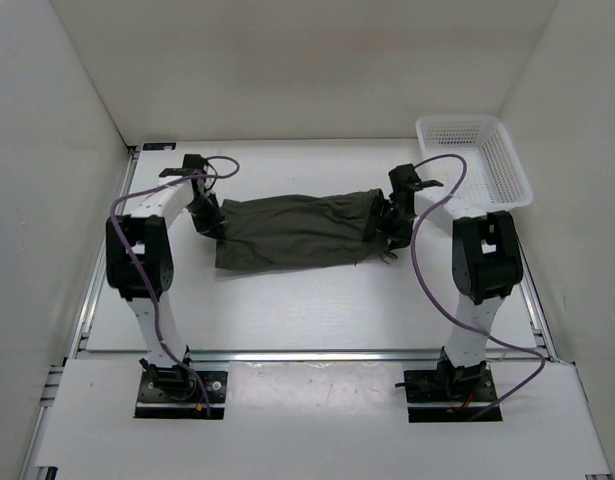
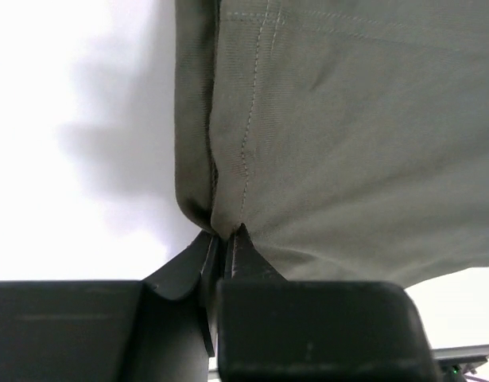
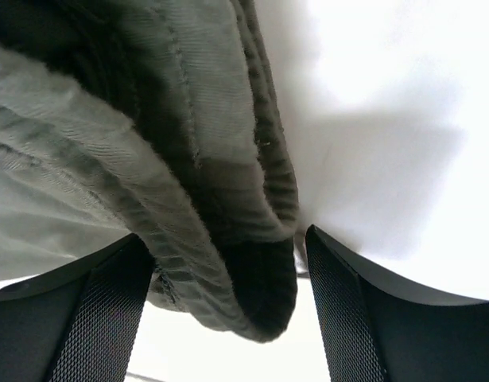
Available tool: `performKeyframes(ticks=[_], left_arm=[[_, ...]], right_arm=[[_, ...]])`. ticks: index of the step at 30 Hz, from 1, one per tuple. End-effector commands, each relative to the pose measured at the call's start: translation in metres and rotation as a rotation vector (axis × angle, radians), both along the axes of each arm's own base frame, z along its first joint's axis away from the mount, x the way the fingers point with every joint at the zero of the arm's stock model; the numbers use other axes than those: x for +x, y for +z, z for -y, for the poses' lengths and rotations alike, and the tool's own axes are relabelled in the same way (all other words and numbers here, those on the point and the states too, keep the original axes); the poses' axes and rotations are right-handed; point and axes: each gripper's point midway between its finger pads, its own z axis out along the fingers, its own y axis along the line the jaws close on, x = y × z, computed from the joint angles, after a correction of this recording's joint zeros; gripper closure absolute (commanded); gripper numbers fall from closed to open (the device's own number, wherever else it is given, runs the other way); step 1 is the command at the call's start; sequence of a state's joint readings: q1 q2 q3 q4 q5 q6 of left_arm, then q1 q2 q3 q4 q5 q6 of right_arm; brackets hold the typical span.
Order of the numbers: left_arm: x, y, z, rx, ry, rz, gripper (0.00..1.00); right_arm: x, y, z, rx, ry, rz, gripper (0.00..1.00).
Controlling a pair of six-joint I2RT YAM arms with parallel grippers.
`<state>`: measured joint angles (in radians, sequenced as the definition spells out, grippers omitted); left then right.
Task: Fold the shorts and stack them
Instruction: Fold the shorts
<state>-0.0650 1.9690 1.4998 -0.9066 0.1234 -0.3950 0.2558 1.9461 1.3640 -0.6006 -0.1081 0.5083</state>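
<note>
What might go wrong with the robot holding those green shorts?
The left pincer pinches only a thin bit of the shorts' left edge, between the corners, so the cloth may slip out when lifted. The right pincer stands open around the thick bunched edge; if it closes badly, it might catch only part of it and the fold may go crooked.

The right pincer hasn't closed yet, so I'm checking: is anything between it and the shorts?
Nothing visible does. A bunched edge of the shorts sits inside the open right pincer, with no other object between them.

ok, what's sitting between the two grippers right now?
Only the shorts, spanning from left gripper to right gripper; the top view shows it.
</note>
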Motion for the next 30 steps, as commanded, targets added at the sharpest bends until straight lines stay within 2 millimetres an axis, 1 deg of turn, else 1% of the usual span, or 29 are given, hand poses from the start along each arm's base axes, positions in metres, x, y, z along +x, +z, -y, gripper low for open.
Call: performKeyframes(ticks=[1, 2, 3, 4, 6, 8, 9, 10, 11, 13, 14, 15, 16, 17, 18, 19, 21, 22, 23, 24, 25, 26, 27, 28, 29, 30], left_arm=[[-0.02, 0.024, -0.024, 0.068, 0.064, 0.05, 0.9], [-0.023, 0.031, -0.029, 0.074, 0.085, 0.069, 0.9], [-0.026, 0.033, -0.029, 0.074, 0.086, 0.07, 0.9], [-0.028, 0.033, -0.031, 0.083, 0.088, 0.071, 0.9], [-0.031, 0.03, -0.035, 0.109, 0.095, 0.063, 0.9], [-0.031, 0.026, -0.037, 0.12, 0.097, 0.055, 0.9], [-0.031, 0.021, -0.037, 0.121, 0.096, 0.038, 0.9], [-0.032, 0.018, -0.041, 0.125, 0.094, 0.029, 0.9], [-0.03, 0.016, -0.041, 0.125, 0.094, 0.024, 0.9], [-0.03, 0.016, -0.041, 0.125, 0.094, 0.024, 0.9], [-0.027, 0.015, -0.041, 0.125, 0.094, 0.024, 0.9], [-0.027, 0.015, -0.041, 0.125, 0.094, 0.024, 0.9], [-0.027, 0.015, -0.041, 0.125, 0.094, 0.024, 0.9], [-0.025, 0.017, -0.041, 0.125, 0.094, 0.033, 0.9], [-0.027, 0.017, -0.041, 0.125, 0.094, 0.024, 0.9], [-0.027, 0.017, -0.041, 0.125, 0.094, 0.024, 0.9], [-0.027, 0.017, -0.041, 0.125, 0.094, 0.024, 0.9], [-0.024, 0.02, -0.041, 0.125, 0.094, 0.033, 0.9], [-0.024, 0.02, -0.041, 0.125, 0.094, 0.033, 0.9], [-0.024, 0.02, -0.041, 0.125, 0.094, 0.033, 0.9], [-0.021, 0.022, -0.041, 0.124, 0.095, 0.042, 0.9], [-0.021, 0.025, -0.041, 0.124, 0.095, 0.041, 0.9], [-0.022, 0.021, -0.042, 0.133, 0.097, 0.032, 0.9], [-0.021, 0.024, -0.042, 0.133, 0.097, 0.034, 0.9], [-0.018, 0.027, -0.042, 0.133, 0.097, 0.044, 0.9], [-0.02, 0.027, -0.044, 0.142, 0.099, 0.034, 0.9]], right_arm=[[-0.026, 0.024, -0.016, 0.041, 0.081, 0.034, 0.21], [-0.034, 0.026, -0.013, 0.041, 0.081, 0.032, 0.21], [-0.04, 0.027, -0.017, 0.042, 0.096, 0.033, 0.21], [-0.044, 0.028, -0.02, 0.042, 0.105, 0.034, 0.19], [-0.045, 0.033, -0.018, 0.04, 0.094, 0.047, 0.13], [-0.044, 0.032, -0.016, 0.031, 0.09, 0.05, 0.12], [-0.041, 0.036, -0.018, 0.033, 0.09, 0.061, 0.12], [-0.033, 0.04, -0.018, 0.024, 0.097, 0.085, 0.12], [-0.031, 0.042, -0.016, 0.011, 0.104, 0.084, 0.12], [-0.025, 0.053, -0.013, -0.013, 0.108, 0.101, 0.13], [-0.014, 0.066, -0.014, -0.037, 0.118, 0.145, 0.15], [-0.013, 0.072, -0.016, -0.057, 0.122, 0.157, 0.18], [-0.016, 0.072, -0.021, -0.083, 0.149, 0.153, 0.25], [-0.011, 0.081, -0.025, -0.093, 0.163, 0.18, 0.29], [-0.008, 0.084, -0.026, -0.111, 0.164, 0.199, 0.33], [-0.01, 0.082, -0.029, -0.117, 0.184, 0.188, 0.43], [-0.006, 0.08, -0.034, -0.123, 0.179, 0.19, 0.52], [-0.004, 0.071, -0.035, -0.13, 0.181, 0.169, 0.62], [0.005, 0.073, -0.039, -0.124, 0.179, 0.185, 0.67], [0.011, 0.061, -0.042, -0.127, 0.171, 0.166, 0.72], [0.018, 0.056, -0.045, -0.126, 0.171, 0.167, 0.81], [0.025, 0.051, -0.045, -0.141, 0.155, 0.164, 0.86], [0.04, 0.041, -0.047, -0.166, 0.146, 0.165, 0.89], [0.045, 0.034, -0.042, -0.18, 0.12, 0.147, 0.94], [0.05, 0.029, -0.042, -0.192, 0.117, 0.144, 0.96], [0.056, 0.017, -0.038, -0.206, 0.093, 0.125, 0.96]])
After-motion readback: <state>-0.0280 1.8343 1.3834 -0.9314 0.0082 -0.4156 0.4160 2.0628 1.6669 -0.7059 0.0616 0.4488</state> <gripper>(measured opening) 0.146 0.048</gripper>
